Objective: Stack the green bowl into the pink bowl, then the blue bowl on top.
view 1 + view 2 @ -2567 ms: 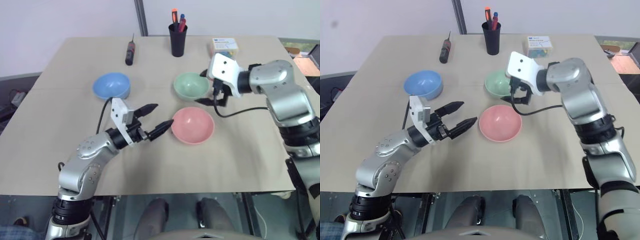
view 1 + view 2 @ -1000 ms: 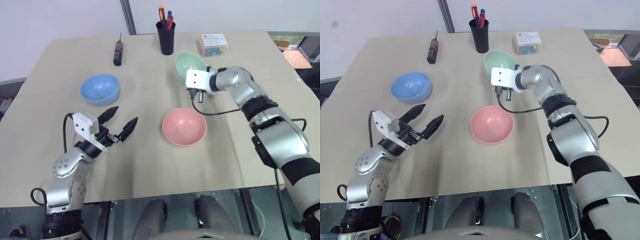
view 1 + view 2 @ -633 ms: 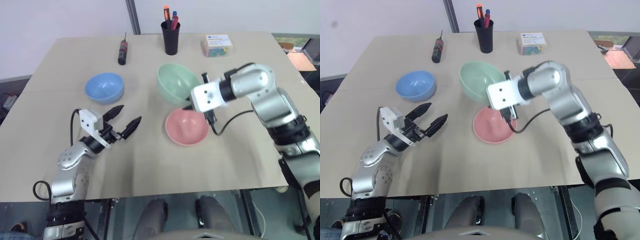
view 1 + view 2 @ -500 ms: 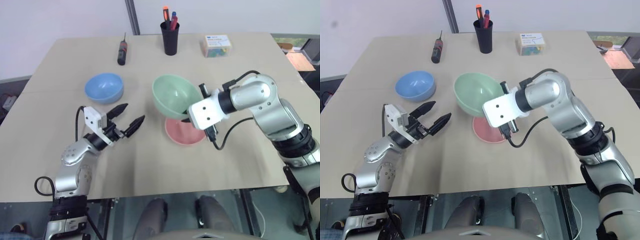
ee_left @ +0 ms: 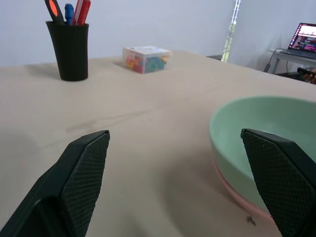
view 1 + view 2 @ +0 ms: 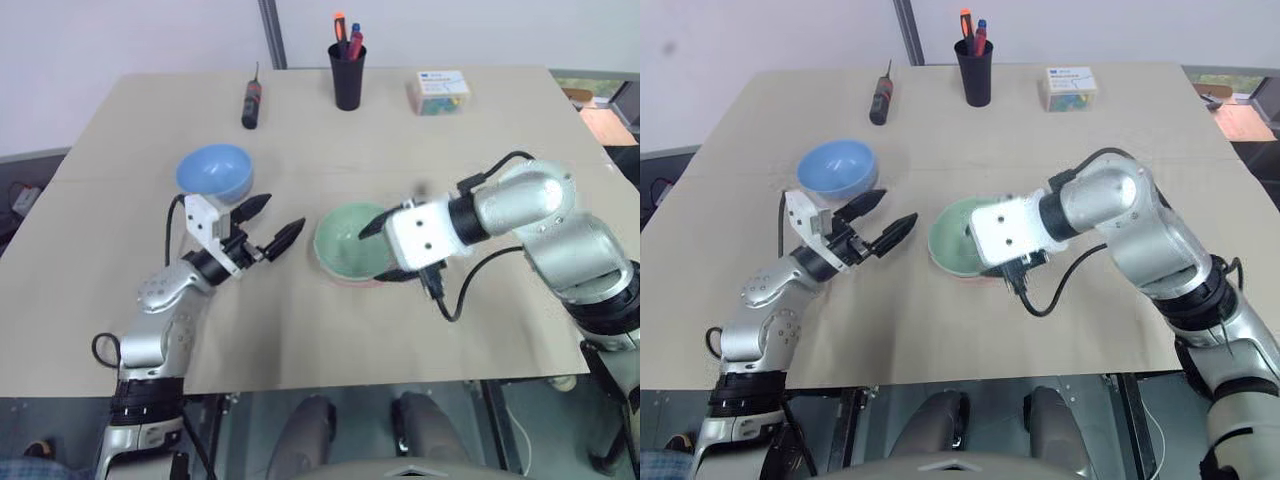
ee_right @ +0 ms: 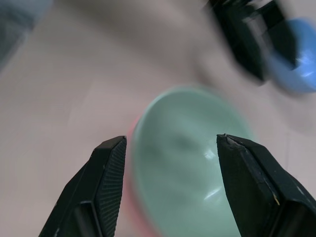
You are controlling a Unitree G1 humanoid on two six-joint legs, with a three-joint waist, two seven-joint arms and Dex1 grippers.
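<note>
Now the green bowl [image 6: 352,243] nests inside the pink bowl [image 5: 237,191].

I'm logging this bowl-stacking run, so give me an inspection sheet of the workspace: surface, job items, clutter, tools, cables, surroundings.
Surface: tan table, flat.
Job's things: green bowl nested in the pink bowl, whose rim shows beneath it; blue bowl apart, upright on the table.
Clutter: screwdriver, black cup of pens, small clear box, all at the far edge.
Grippers: left tool open, empty, between the blue bowl and the stack; right tool open over the green bowl, not gripping it.
Cables: black cable looping from the right wrist; another at the left wrist.
Surroundings: pale wall; laptop on a side desk.
</note>
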